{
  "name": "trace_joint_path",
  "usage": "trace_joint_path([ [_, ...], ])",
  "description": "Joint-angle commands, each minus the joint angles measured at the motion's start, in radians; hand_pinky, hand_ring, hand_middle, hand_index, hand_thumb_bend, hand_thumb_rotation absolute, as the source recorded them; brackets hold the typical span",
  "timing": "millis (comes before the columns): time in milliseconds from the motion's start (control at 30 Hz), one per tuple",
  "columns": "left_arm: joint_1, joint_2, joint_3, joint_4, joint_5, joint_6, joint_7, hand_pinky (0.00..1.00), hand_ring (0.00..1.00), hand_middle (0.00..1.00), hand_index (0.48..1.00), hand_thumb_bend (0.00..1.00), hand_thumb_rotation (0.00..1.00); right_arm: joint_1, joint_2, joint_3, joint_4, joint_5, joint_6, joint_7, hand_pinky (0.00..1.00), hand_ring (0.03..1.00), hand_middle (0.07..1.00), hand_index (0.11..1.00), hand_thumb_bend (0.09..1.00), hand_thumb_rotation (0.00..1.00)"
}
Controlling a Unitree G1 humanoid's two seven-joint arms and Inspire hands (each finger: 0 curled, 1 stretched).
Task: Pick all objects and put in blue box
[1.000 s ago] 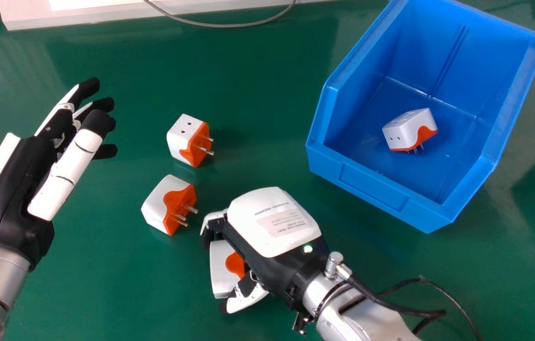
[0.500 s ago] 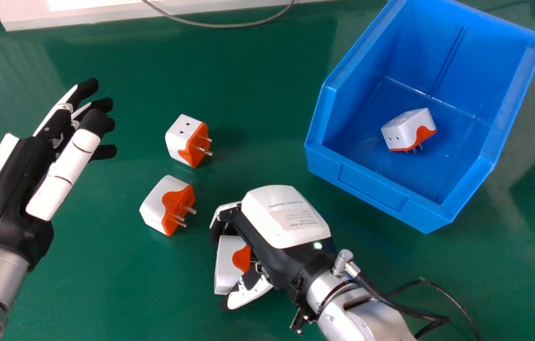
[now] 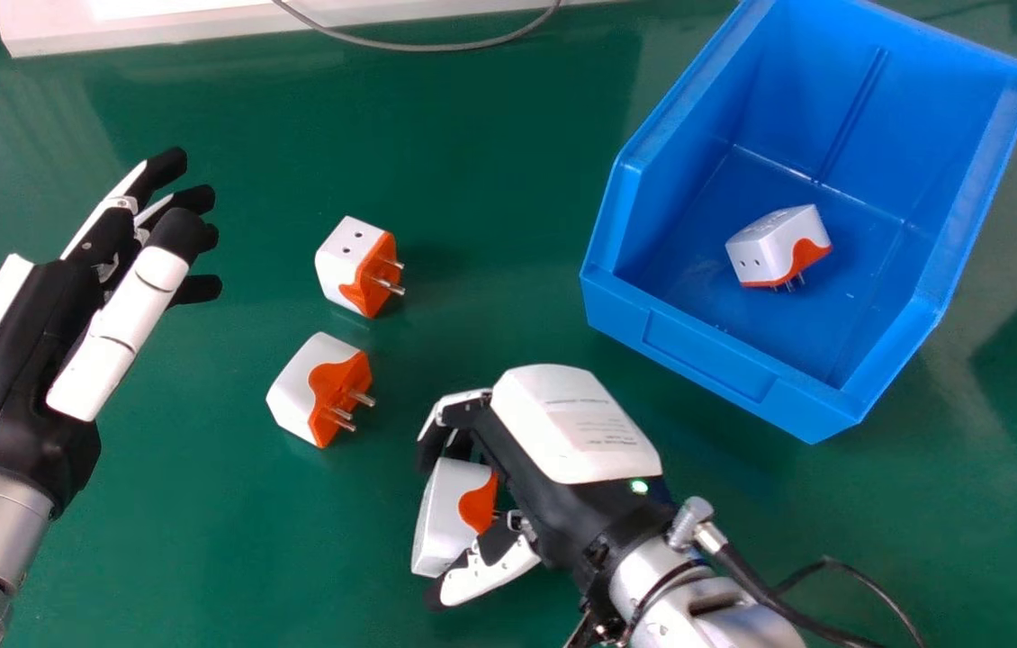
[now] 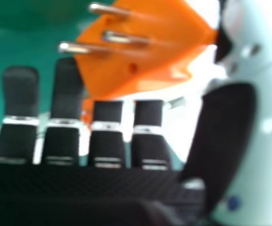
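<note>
Right hand: over the last second it has shifted toward the view's right, and the adapter in its grasp has gone along with it. You have that adapter pinched between curled fingers and the thumb.
Held adapter: near the head view's bottom edge, outside the box; you can't tell how far it clears the table.
Step in hand: carrying, it seems, with the pick just made and the drop still to come.
Blue box: off to the view's right and farther forward. Your next move likely calls for raising the adapter above the near wall, bringing it over the floor of the box, then letting go.
Adapter's look: a blocky white body with a wavy-edged orange base. In the right hand view the metal pins stick out of that orange face, which is turned toward your palm.
Boxed adapter: already inside, tilted on its pins.
Two loose adapters: both on the table between your hands, left for later.
Left hand: idle at the head view's left, fingers relaxed and spread.
</note>
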Motion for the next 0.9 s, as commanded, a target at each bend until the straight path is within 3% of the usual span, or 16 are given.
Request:
trace_joint_path([
  [0, 0.0, 0.013, 0.015, -0.021, -0.012, -0.002, 0.0, 0.79, 0.88, 0.9, 0.93, 0.78, 0.84, 0.024, 0.014, -0.004, -0.08, -0.005, 0.019, 0.01, 0.34, 0.429, 0.519, 0.542, 0.49, 0.0],
  [500, 0.0, 0.016, 0.022, -0.023, -0.02, 0.007, -0.003, 0.8, 0.88, 0.9, 0.927, 0.79, 0.83, 0.187, 0.029, -0.011, -0.358, -0.028, 0.051, -0.013, 0.34, 0.44, 0.523, 0.539, 0.49, 0.0],
  [633, 0.003, 0.016, 0.023, -0.022, -0.021, 0.003, -0.004, 0.8, 0.88, 0.9, 0.926, 0.79, 0.83, 0.22, 0.031, -0.032, -0.446, -0.03, 0.058, 0.002, 0.33, 0.44, 0.527, 0.541, 0.49, 0.0],
  [733, 0.0, 0.019, 0.027, -0.009, -0.025, -0.002, -0.007, 0.8, 0.88, 0.9, 0.926, 0.78, 0.83, 0.241, 0.04, -0.056, -0.533, -0.048, 0.074, 0.021, 0.33, 0.44, 0.529, 0.541, 0.49, 0.0],
  [867, -0.002, 0.021, 0.032, -0.001, -0.028, -0.004, -0.011, 0.8, 0.88, 0.9, 0.926, 0.78, 0.82, 0.24, 0.055, -0.115, -0.586, -0.054, 0.054, -0.027, 0.32, 0.438, 0.527, 0.544, 0.489, 0.0],
])
